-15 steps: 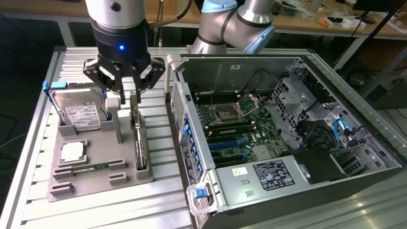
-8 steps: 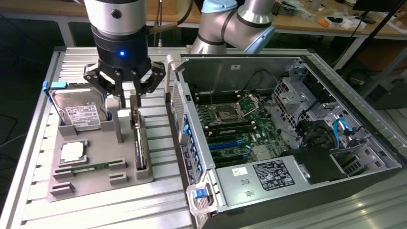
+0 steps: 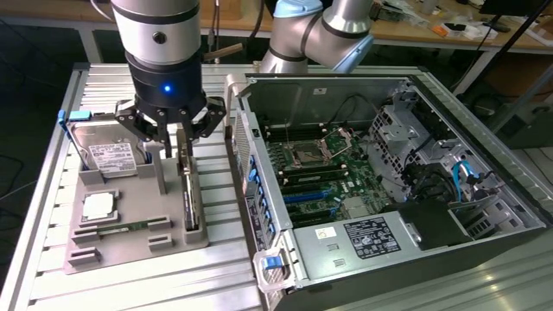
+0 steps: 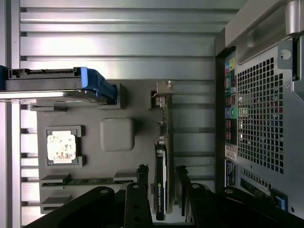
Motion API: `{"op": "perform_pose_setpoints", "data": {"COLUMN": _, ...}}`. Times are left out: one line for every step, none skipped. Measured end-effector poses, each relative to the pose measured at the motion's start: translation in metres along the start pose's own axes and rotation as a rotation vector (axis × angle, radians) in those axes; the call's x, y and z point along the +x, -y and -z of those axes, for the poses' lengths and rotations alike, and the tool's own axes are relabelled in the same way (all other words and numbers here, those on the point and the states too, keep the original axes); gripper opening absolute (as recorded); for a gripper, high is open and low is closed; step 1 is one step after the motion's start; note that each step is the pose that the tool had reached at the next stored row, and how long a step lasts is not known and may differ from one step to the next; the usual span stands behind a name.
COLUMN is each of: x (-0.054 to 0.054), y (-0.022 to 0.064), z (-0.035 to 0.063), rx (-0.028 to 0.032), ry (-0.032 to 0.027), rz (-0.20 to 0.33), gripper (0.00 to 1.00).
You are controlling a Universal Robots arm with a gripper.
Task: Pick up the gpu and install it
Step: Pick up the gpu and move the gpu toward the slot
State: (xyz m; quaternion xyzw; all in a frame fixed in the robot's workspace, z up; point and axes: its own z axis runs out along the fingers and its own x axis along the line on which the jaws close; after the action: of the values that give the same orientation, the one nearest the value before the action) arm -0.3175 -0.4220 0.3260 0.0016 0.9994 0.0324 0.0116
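Seen in the exterior view from high and well back, facing down at a slant over bench (image 3: 129,285), tray (image 3: 164,217) and open case (image 3: 302,97). Seen in the wrist view from close above, facing straight down past the tool (image 4: 161,170). Shared: tray, gpu (image 4: 166,128), bench slats, case's port side.

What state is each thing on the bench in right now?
pincer, open, straddling the gpu
gpu, upright on edge in the grey holder
hard drive, resting in the holder
computer case, side open, lying flat
processor chip, flat in its recess
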Motion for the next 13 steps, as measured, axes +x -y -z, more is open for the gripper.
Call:
{"op": "perform_pose_setpoints", "data": {"x": 0.000, "y": 0.0008, "z": -0.0013, "rx": 0.0000, "ry": 0.0001, "rz": 0.000, "gripper": 0.36}}
{"op": "perform_pose_setpoints", "data": {"x": 0.000, "y": 0.0019, "z": -0.0033, "rx": 0.0000, "ry": 0.0000, "rz": 0.000, "gripper": 0.36}}
{"op": "perform_pose_setpoints", "data": {"x": 0.000, "y": 0.0028, "z": -0.0050, "rx": -0.0001, "ry": 0.0001, "rz": 0.000, "gripper": 0.36}}
{"op": "perform_pose_setpoints", "data": {"x": 0.000, "y": 0.0035, "z": -0.0064, "rx": -0.0001, "ry": 0.0001, "rz": 0.000, "gripper": 0.36}}
{"op": "perform_pose_setpoints", "data": {"x": 0.000, "y": 0.0041, "z": -0.0077, "rx": -0.0001, "ry": 0.0001, "rz": 0.000, "gripper": 0.36}}
{"op": "perform_pose_setpoints", "data": {"x": 0.000, "y": 0.0047, "z": -0.0088, "rx": 0.0000, "ry": 0.0000, "rz": 0.000, "gripper": 0.36}}
{"op": "perform_pose_setpoints", "data": {"x": 0.000, "y": 0.0054, "z": -0.0098, "rx": 0.0000, "ry": 0.0000, "rz": 0.000, "gripper": 0.36}}
{"op": "perform_pose_setpoints", "data": {"x": 0.000, "y": 0.0061, "z": -0.0106, "rx": 0.0000, "ry": 0.0000, "rz": 0.000, "gripper": 0.36}}
{"op": "perform_pose_setpoints", "data": {"x": 0.000, "y": 0.0068, "z": -0.0115, "rx": 0.0000, "ry": -0.0001, "rz": 0.000, "gripper": 0.36}}
{"op": "perform_pose_setpoints", "data": {"x": 0.000, "y": 0.0075, "z": -0.0125, "rx": 0.0000, "ry": 0.0000, "rz": 0.000, "gripper": 0.36}}
{"op": "perform_pose_setpoints", "data": {"x": -0.001, "y": 0.0082, "z": -0.0135, "rx": -0.0001, "ry": 0.0001, "rz": 0.000, "gripper": 0.36}}
{"op": "perform_pose_setpoints", "data": {"x": -0.001, "y": 0.0088, "z": -0.0144, "rx": -0.0001, "ry": 0.0001, "rz": 0.000, "gripper": 0.36}}
{"op": "perform_pose_setpoints", "data": {"x": -0.001, "y": 0.0094, "z": -0.0153, "rx": -0.0001, "ry": 0.0001, "rz": 0.000, "gripper": 0.36}}
